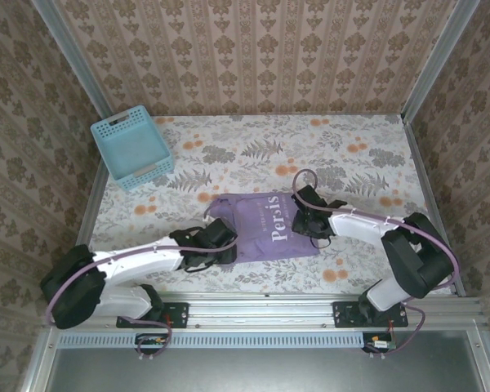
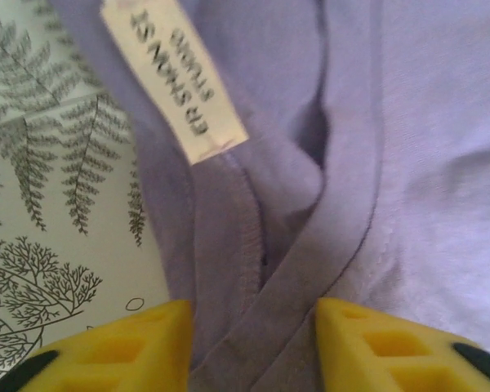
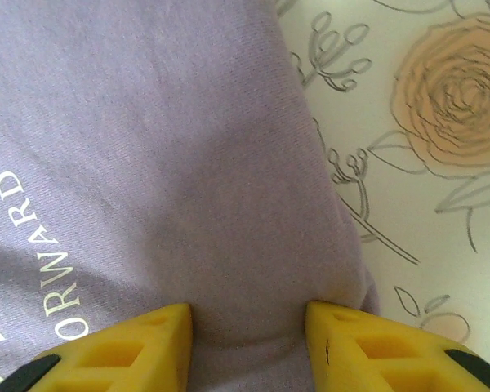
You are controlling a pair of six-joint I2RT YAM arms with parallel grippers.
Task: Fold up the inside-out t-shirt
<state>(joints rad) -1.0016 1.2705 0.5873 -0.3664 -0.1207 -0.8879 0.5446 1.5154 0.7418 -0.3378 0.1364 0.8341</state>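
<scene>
The inside-out t-shirt [image 1: 257, 237] lies folded into a small lavender rectangle near the table's front middle, white lettering [image 1: 279, 219] facing up. My left gripper [image 1: 222, 245] is at its left edge. In the left wrist view the yellow fingers [image 2: 147, 347] stand apart on either side of the collar band [image 2: 310, 245], which lies slack between them, a white neck label [image 2: 175, 82] just beyond. My right gripper [image 1: 304, 219] is at the shirt's right edge. Its fingers [image 3: 359, 347] stand apart with the cloth [image 3: 245, 269] between them.
A light-blue lattice basket [image 1: 131, 149] stands at the back left of the floral tablecloth [image 1: 351, 163]. Patterned walls close in the back and both sides. A metal rail [image 1: 261, 314] runs along the near edge.
</scene>
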